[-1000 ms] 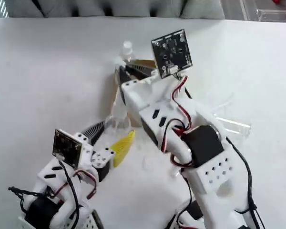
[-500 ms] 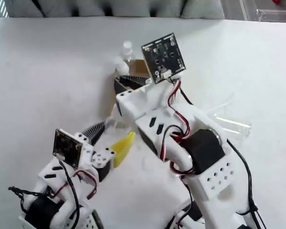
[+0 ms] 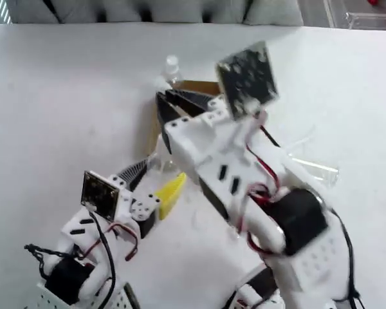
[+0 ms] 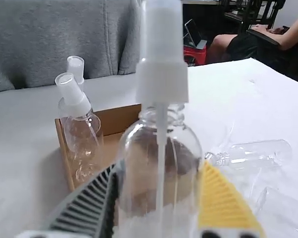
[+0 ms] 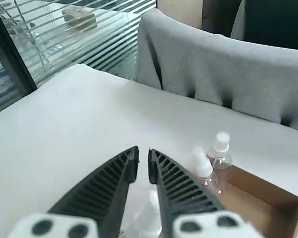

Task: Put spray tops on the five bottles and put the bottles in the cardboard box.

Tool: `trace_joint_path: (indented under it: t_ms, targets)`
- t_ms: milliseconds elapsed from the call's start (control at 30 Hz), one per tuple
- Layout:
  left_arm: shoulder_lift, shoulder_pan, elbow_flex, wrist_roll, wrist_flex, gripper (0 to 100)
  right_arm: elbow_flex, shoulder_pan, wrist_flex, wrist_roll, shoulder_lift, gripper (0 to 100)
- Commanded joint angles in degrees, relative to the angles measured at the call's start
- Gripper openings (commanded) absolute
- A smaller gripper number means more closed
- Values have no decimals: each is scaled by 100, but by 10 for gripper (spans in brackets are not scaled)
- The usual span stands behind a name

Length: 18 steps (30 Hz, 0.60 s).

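Bottle, spray top fitted, stands upright, clamped between the left gripper's grey and yellow fingers, just before the cardboard box. Two capped bottles crowd one box corner. Over the box's edge the right gripper hangs nearly closed, empty. Bare table spreads wide alongside.

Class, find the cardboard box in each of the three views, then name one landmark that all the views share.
High view: cardboard box just above centre.
Left wrist view: box behind the held bottle.
Right wrist view: box beyond the right pincer.
Shared landmark: the spray-topped bottles standing in the box, also seen at and.
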Motion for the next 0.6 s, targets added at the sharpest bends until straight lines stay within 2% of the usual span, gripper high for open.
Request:
trace_joint_path:
  t_ms: [0, 167, 300, 567]
  targets:
    - [-66, -400, -35, 0, -563, 20, -141, 66, 558, 26, -620, 15]
    - [-57, -1007, -44, 97, -1108, 20, 738, 31, 927, 26, -1262, 15]
    - [-57, -1165, -79, 703, -1284, 20, 1837, -31, 611, 62, -1965, 15]
    - [-57, -1182, -316, 826, -1363, 20, 4088, -1086, -84, 79, -3574, 15]
